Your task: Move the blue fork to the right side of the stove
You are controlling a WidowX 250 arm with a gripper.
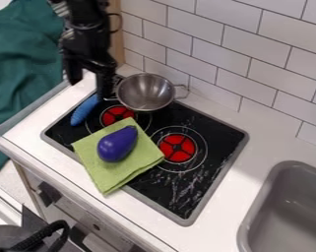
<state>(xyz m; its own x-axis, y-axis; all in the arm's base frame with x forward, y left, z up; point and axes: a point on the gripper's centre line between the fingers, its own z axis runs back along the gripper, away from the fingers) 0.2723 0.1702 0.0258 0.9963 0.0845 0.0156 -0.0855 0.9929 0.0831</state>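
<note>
The gripper (89, 81) hangs at the upper left, over the back left corner of the stove (139, 185). It is open, with one finger over the counter edge and the other just left of the metal pot. The blue fork (85, 110) lies on the stove's left end, its thick handle toward the front. Its upper end runs up close to the gripper's right finger, where the rest is hidden; whether they touch I cannot tell.
A metal pot (145, 91) stands at the back left of the stove. A purple eggplant (116, 144) lies on a folded green cloth (104, 173) across the front edge. The sink (288, 206) is at the right, a tiled wall (245, 56) behind.
</note>
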